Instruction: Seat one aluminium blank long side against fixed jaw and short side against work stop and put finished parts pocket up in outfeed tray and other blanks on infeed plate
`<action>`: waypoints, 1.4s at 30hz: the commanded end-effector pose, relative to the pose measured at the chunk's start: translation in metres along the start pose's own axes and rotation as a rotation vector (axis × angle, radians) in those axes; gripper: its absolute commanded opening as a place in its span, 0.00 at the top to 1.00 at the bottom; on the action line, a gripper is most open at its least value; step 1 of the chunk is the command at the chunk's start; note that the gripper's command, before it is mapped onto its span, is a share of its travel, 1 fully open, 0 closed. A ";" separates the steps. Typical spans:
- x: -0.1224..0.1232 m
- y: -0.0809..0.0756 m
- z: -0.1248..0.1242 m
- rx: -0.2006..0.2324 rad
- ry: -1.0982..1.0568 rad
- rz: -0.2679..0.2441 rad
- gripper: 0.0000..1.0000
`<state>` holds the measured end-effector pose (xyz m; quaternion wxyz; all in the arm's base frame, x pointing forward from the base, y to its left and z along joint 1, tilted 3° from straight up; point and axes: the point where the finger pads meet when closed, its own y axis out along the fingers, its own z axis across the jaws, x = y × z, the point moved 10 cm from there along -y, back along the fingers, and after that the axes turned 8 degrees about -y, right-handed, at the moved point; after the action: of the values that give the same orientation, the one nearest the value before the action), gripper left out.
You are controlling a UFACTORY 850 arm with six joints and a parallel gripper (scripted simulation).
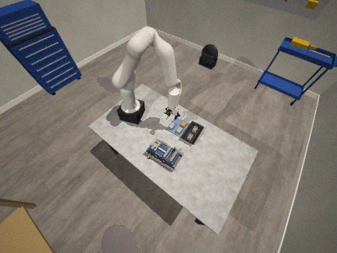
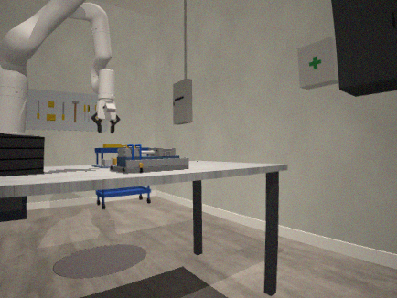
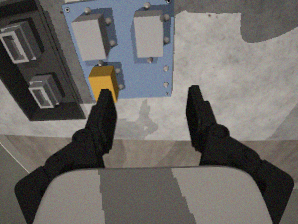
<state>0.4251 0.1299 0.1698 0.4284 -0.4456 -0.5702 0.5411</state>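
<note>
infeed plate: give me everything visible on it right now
The infeed plate is a flat blue rectangle lying on the grey table top, with small round pins dotted over it. Two aluminium blanks lie flat side by side on it; a yellow brass blank sits at the near edge. The dark outfeed tray lies right alongside. The open gripper hangs above its near edge, touching nothing.

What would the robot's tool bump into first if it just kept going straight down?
Probably the bare grey table, just beside the blue infeed plate. The open tool hangs in the air; its finger lines up near the brass blank, though depth is unclear.
</note>
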 end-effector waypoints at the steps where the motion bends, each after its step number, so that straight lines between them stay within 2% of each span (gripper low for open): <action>1: 0.000 0.004 -0.001 -0.002 0.000 -0.001 0.31; 11: 0.000 0.028 0.000 -0.002 0.000 -0.001 0.31; 25: 0.000 0.098 -0.002 -0.001 0.000 0.005 0.31; 27: 0.000 0.098 -0.002 -0.001 0.000 0.005 0.31; 33: 0.000 0.120 -0.002 -0.001 0.000 0.006 0.31; 42: -0.001 0.129 -0.001 -0.002 0.000 0.001 0.31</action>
<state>0.4314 0.1318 0.0438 0.4268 -0.4470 -0.5692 0.5422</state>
